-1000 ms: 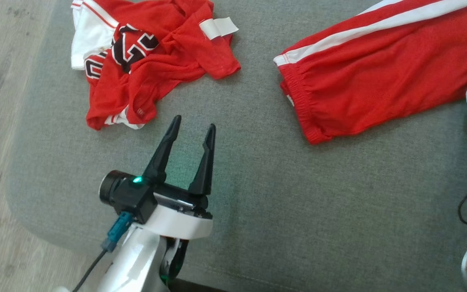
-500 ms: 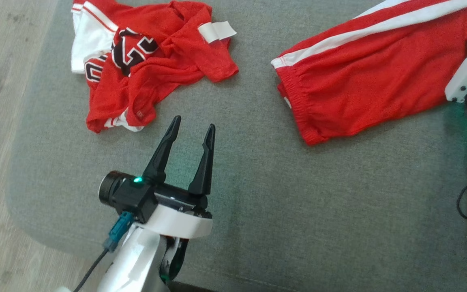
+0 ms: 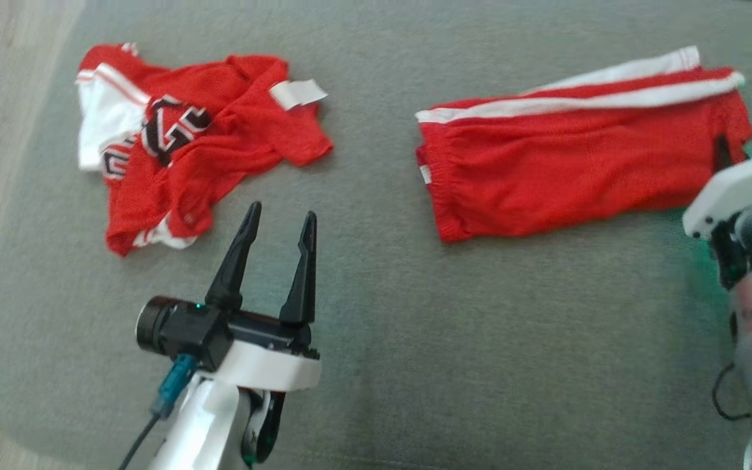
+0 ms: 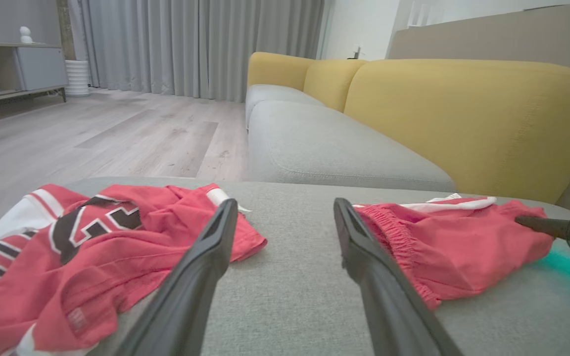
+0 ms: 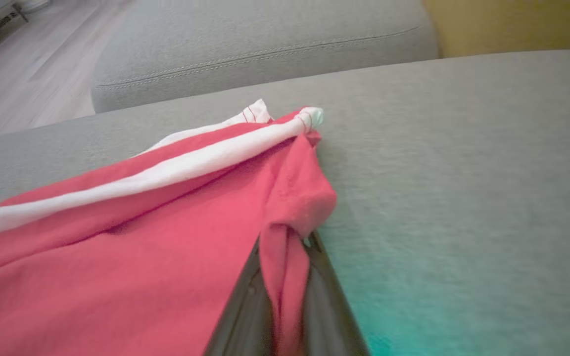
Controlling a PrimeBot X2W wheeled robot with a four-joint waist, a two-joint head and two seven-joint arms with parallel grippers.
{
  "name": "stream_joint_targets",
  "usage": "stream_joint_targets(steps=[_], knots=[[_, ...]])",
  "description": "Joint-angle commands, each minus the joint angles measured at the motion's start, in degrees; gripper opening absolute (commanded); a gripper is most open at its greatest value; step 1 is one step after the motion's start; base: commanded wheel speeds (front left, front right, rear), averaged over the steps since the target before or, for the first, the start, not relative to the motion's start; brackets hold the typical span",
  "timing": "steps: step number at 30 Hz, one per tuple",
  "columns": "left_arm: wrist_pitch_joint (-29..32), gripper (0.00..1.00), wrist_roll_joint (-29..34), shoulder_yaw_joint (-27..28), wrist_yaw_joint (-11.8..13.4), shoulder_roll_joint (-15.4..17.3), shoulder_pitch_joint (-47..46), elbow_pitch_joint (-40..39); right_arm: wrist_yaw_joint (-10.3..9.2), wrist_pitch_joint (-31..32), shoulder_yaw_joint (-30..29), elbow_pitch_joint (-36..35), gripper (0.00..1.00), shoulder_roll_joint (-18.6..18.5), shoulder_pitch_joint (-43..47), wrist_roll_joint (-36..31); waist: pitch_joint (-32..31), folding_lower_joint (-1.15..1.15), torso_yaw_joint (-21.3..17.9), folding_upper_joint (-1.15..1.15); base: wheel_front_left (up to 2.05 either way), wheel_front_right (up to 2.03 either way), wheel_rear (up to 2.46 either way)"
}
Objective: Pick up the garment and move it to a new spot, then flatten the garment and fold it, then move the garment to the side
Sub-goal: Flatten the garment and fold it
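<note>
Looking outward from the near edge, I have the left fingers (image 3: 239,254) spread wide and empty. They hover over the bare grey cushion (image 3: 480,339), and their tips point toward the gap between the two red pieces. I see little risk there unless I swing that arm left. The crumpled jersey (image 3: 200,150) lies just beyond and to the left of the tips, and a careless sweep could snag it and drag it into the job.

Farther out on the right, the right fingers (image 5: 248,306) are pressed together on a small tuck of the shorts (image 3: 565,176). The pinch is on their right-hand edge, nearer to me than the white stripe. The shorts lie mostly flat on the right half of the cushion, with the waistband facing left toward the jersey.

My worry is the bite, which looks like a narrow fold of thin fabric, perhaps only one layer. If I lift quickly it could slide out. The top layer could also come up alone, so the shorts open and bunch, which makes flattening harder. Held by one edge, the rest will hang. If I carry them low they would drag and twist, and if I carry them left they could land on the jersey.

Beyond that, the far edge of the cushion meets the sofa (image 4: 463,109). If I set down too far out, I judge the fabric could spill over that edge.
</note>
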Motion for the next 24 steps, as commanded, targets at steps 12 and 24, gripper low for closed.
stream_joint_targets(steps=[12,24], knots=[[-0.29,1.0,0.93,3.01,-0.36,0.23,2.23,-1.71,-0.04,-2.35,-9.16,-3.45,0.0,-7.52,8.96,1.92,-5.36,0.0,-5.17,0.0,0.0,0.0,0.0],[-0.29,1.0,0.57,4.18,-0.22,0.23,4.31,-1.73,-0.04,-4.41,-15.84,-7.76,0.0,-1.78,10.82,-3.03,-7.81,0.0,-4.91,0.0,0.0,0.0,0.0]])
